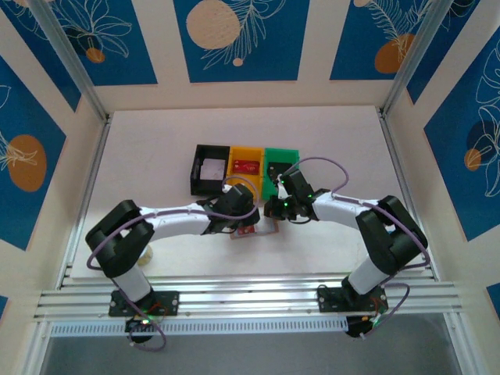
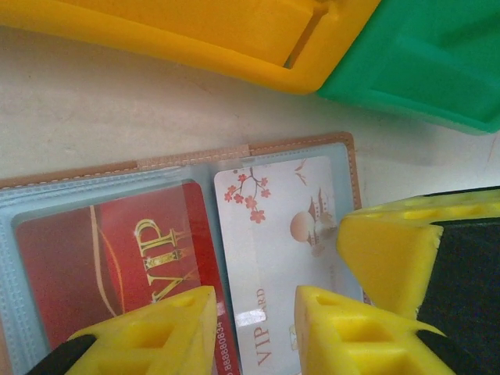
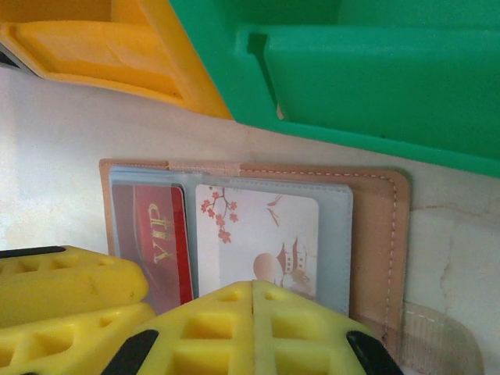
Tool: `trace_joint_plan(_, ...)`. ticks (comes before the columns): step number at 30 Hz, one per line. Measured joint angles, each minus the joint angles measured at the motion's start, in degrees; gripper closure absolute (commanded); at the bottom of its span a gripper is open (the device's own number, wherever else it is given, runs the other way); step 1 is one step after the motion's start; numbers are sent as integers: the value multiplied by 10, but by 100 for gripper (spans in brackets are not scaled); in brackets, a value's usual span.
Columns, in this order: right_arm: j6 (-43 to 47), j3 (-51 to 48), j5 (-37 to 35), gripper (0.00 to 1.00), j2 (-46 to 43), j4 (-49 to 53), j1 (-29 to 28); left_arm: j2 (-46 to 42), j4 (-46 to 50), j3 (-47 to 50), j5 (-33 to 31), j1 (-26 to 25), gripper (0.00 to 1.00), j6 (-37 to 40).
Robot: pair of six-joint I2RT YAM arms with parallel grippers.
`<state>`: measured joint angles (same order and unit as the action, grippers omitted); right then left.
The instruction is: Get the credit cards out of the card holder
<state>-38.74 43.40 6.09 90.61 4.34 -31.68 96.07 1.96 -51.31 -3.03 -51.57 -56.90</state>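
Note:
The card holder (image 2: 94,173) lies open flat on the table, tan with clear grey-blue pockets; it also shows under both wrists from above (image 1: 264,232). A red VIP card (image 2: 109,258) sits in its left pocket and a white blossom-print VIP card (image 2: 273,234) in the right pocket. My left gripper (image 2: 256,306) hovers low over the seam between the two cards, jaws apart with a narrow gap and nothing between them. My right gripper (image 3: 252,287) is shut, its joined tips over the white card's (image 3: 258,226) near edge; one of its fingers (image 2: 387,258) stands at the holder's right side.
Right behind the card holder stand a black bin (image 1: 197,168), a yellow bin (image 1: 245,150) and a green bin (image 1: 281,151), close to both wrists. A red card lies in the yellow bin and a pale one in the black bin. Metal rails run along the table's near edge.

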Motion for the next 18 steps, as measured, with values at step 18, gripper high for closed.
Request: trace_joint_plan(18, -4, 10, 4, 100, 16, 9, 0, 31, -10, -16, 2, 0, 71, 0)
